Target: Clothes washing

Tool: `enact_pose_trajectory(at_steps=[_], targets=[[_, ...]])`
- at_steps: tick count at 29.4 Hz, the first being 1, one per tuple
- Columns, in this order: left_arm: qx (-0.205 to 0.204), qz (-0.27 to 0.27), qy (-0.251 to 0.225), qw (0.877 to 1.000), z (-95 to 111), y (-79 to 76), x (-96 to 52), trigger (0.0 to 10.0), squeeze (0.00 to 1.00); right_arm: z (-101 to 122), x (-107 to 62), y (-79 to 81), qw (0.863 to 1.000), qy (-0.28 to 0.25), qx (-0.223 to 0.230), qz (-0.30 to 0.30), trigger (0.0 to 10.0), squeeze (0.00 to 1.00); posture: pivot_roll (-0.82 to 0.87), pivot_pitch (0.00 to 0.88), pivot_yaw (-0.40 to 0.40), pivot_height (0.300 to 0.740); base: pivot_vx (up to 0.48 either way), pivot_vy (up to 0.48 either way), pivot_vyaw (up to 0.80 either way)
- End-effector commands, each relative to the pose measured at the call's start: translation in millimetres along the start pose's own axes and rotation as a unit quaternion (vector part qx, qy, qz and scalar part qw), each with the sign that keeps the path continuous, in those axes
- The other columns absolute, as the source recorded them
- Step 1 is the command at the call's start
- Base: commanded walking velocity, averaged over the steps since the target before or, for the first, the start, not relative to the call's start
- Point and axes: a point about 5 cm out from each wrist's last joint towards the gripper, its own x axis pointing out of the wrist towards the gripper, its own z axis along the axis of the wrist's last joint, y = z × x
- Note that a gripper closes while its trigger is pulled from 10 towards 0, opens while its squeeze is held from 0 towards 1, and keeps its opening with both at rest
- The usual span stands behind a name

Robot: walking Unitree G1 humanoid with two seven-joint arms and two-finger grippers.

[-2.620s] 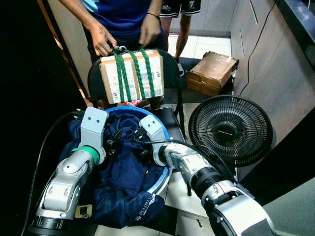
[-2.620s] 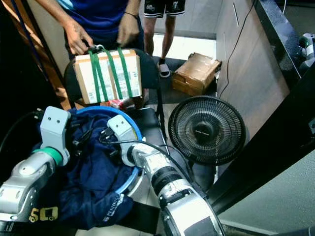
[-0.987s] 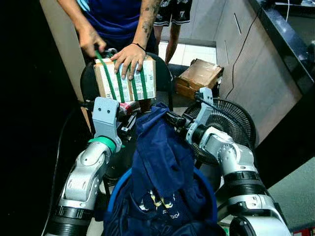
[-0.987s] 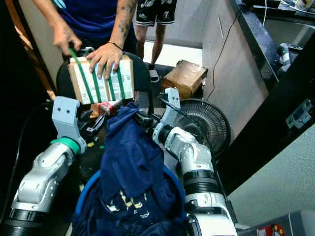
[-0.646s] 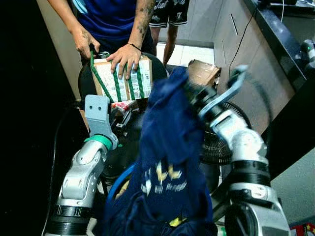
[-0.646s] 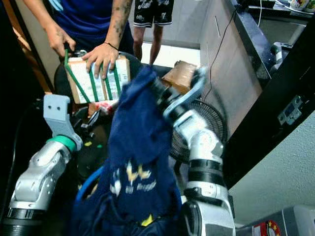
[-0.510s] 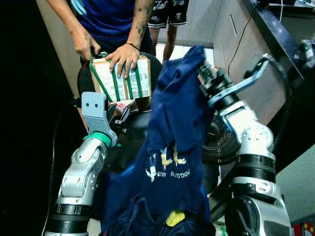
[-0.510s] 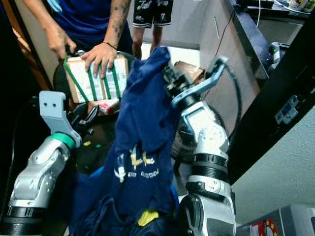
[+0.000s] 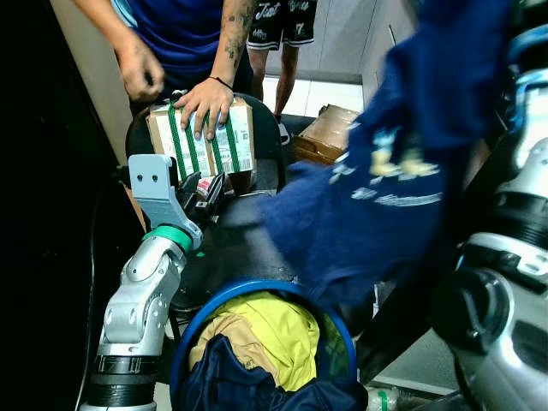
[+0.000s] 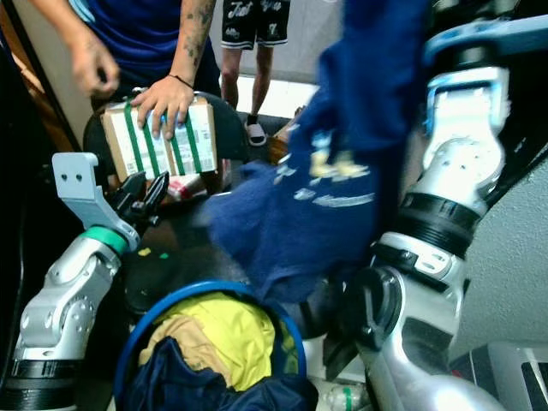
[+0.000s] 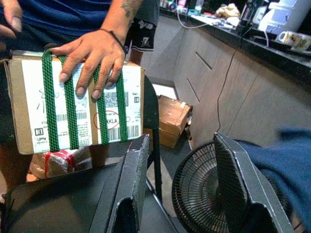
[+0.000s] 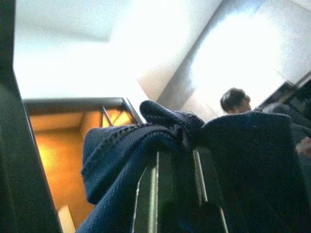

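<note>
A navy blue shirt [image 9: 385, 197] with pale lettering hangs in the air at the right, high above the basket. My right gripper [image 12: 177, 155] is shut on a bunched fold of it, and the raised right arm [image 10: 445, 171] stands to the right of the cloth. Below, the blue-rimmed basket [image 9: 248, 289] holds a yellow garment [image 9: 265, 330] and more navy clothes [image 9: 240, 385]. My left gripper [image 9: 205, 190] is open with nothing between its fingers, held over the black chair seat [image 9: 231, 240] and pointing toward a strapped box.
A person's hand [image 9: 204, 98] rests on a cardboard box with green straps [image 9: 201, 137] on the chair back. A black floor fan [image 11: 204, 194] stands at the right, with a brown carton [image 9: 325, 133] on the floor behind. Light cabinets line the right side.
My right arm has swung the navy shirt up and to the right, out of the basket, uncovering the yellow garment. The left gripper has hardly moved. The person's other hand has left the strap.
</note>
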Motion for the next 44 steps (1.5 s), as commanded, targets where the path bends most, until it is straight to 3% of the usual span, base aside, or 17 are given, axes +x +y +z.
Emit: enact_pose_trajectory(at_steps=[1, 3, 7, 11, 14, 21, 23, 25, 28, 29, 30, 32, 37, 40, 42, 43, 44], targets=[[0.000, 0.002, -0.009, 1.000, 3, 1.8, -0.6, 10.0, 0.00, 25, 2.1, -2.3, 0.998, -0.057, 0.017, -0.011, 0.0, 0.00, 0.02, 0.048, 0.033, 0.740, 0.000, 0.000, 0.00], [-0.009, 0.002, -0.013, 1.000, 4, 1.8, -0.4, 10.0, 0.00, 55, 9.9, 0.7, 0.993, -0.110, 0.033, -0.011, 0.0, 0.00, 0.02, 0.046, 0.034, 0.740, 0.000, 0.000, 0.00], [-0.011, 0.001, -0.013, 1.000, 4, 1.1, -0.1, 10.0, 0.00, 58, 6.9, -2.7, 0.994, -0.109, 0.022, -0.018, 0.0, 0.00, 0.02, 0.041, 0.036, 0.740, 0.000, 0.000, 0.00], [-0.007, -0.006, -0.010, 1.000, 3, -1.7, 0.5, 10.0, 0.00, 26, -7.2, -10.8, 0.997, -0.030, -0.060, -0.032, 0.0, 0.00, 0.02, 0.041, 0.036, 0.740, 0.000, 0.000, 0.00], [-0.005, -0.008, -0.009, 1.000, 3, -1.7, 0.6, 10.0, 0.00, 16, -11.1, -11.2, 0.997, -0.007, -0.078, -0.027, 0.0, 0.00, 0.02, 0.034, 0.037, 0.740, 0.000, 0.000, 0.00], [0.006, -0.019, -0.002, 1.000, 2, -3.6, 0.3, 10.0, 0.00, 0, -20.4, -11.4, 0.998, 0.026, -0.061, -0.017, 0.0, 0.00, 0.02, 0.034, 0.037, 0.740, 0.000, 0.000, 0.00], [0.011, -0.032, 0.003, 0.999, -1, -6.2, -0.5, 10.0, 0.00, -9, -27.4, -8.0, 0.998, 0.058, -0.029, 0.018, 0.0, 0.00, 0.03, 0.027, 0.040, 0.740, 0.000, 0.000, 0.00], [0.023, -0.051, 0.012, 0.998, -5, -11.0, -1.5, 10.0, 0.00, -37, -55.5, 4.6, 0.975, 0.181, -0.013, 0.126, 0.0, 0.00, 0.02, 0.023, 0.044, 0.740, 0.000, 0.000, 0.00], [0.028, -0.052, 0.015, 0.998, -7, -11.5, -0.5, 10.0, 0.00, -73, -101.9, 5.3, 0.919, 0.336, -0.044, 0.199, 0.0, 0.00, 0.02, 0.026, 0.043, 0.740, 0.000, 0.000, 0.00], [0.028, -0.052, 0.015, 0.998, -7, -11.5, -0.5, 10.0, 0.00, -73, -101.9, 5.3, 0.919, 0.336, -0.044, 0.199, 0.0, 0.00, 0.02, 0.026, 0.043, 0.740, 0.000, 0.000, 0.00], [0.029, -0.052, 0.016, 0.998, -7, -11.0, -0.4, 10.0, 0.00, -80, -113.6, 2.7, 0.904, 0.371, -0.048, 0.208, 0.0, 0.00, 0.02, 0.031, 0.044, 0.740, 0.000, 0.000, 0.00], [0.031, -0.050, 0.016, 0.998, -7, -10.1, -0.5, 10.0, 0.00, -85, -121.5, -2.0, 0.895, 0.391, -0.061, 0.204, 0.0, 0.00, 0.02, 0.031, 0.044, 0.740, 0.000, 0.000, 0.00], [0.033, -0.040, 0.015, 0.999, -6, -7.0, -0.1, 10.0, 0.00, -93, -121.3, -20.7, 0.897, 0.398, -0.132, 0.143, 0.0, 0.00, 0.02, 0.031, 0.042, 0.740, 0.000, 0.000, 0.00], [0.039, -0.014, 0.017, 0.999, -5, -1.0, 1.4, 10.0, 0.00, -91, -112.7, -33.6, 0.903, 0.372, -0.199, 0.081, 0.0, 0.00, 0.02, 0.030, 0.041, 0.740, 0.000, 0.000, 0.00], [0.039, -0.014, 0.017, 0.999, -5, -1.0, 1.4, 10.0, 0.00, -91, -112.7, -33.6, 0.903, 0.372, -0.199, 0.081, 0.0, 0.00, 0.02, 0.030, 0.041, 0.740, 0.000, 0.000, 0.00], [0.047, 0.020, 0.022, 0.998, -5, 6.8, 3.7, 10.0, 0.00, -88, -106.6, -38.5, 0.912, 0.332, -0.241, 0.029, 0.0, 0.00, 0.02, 0.030, 0.041, 0.740, 0.000, 0.000, 0.00], [0.047, 0.020, 0.022, 0.998, -5, 6.8, 3.7, 10.0, 0.00, -88, -106.6, -38.5, 0.912, 0.332, -0.241, 0.029, 0.0, 0.00, 0.02, 0.030, 0.041, 0.740, 0.000, 0.000, 0.00]])
